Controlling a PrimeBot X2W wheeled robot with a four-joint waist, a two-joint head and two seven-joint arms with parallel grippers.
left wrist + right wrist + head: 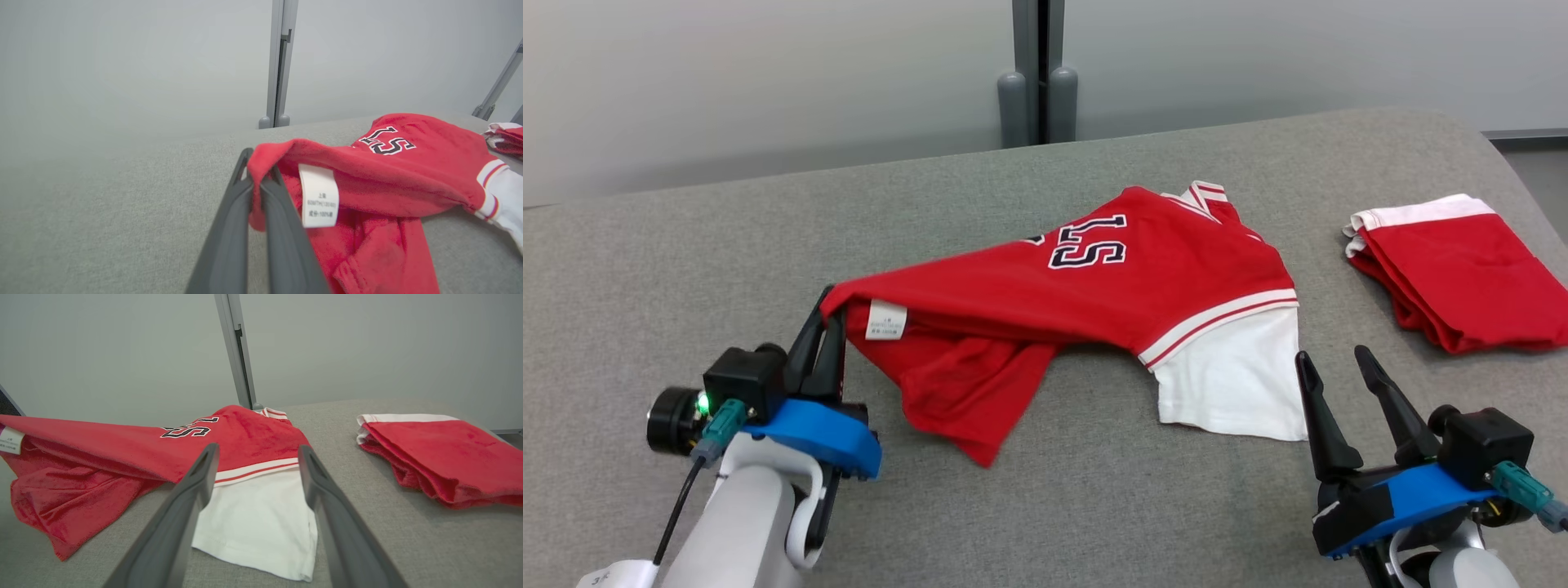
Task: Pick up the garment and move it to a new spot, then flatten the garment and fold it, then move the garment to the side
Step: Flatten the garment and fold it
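Fabric first: the red towelling garment (1094, 278) with one white sleeve (1233, 376) lay across the middle of the grey cloth-covered table (686, 269). I saw its near-left corner raised off the surface, pinched between the clenched dark fingers of the left gripper (829, 314). Just beside that grip hung a white care label (318, 196); its small print was mostly beyond me, though I made out "100%" on the bottom line. Dark letters (1088, 241) edged in white sat on the red cloth, reading roughly "LS" from the left wrist view, with part hidden in a fold. The right gripper (1333, 354) hovered with its fingers spread and nothing between them, just beside the white sleeve's hem. A folded red cloth with a white band (1462, 269) rested well apart on the table's right side.
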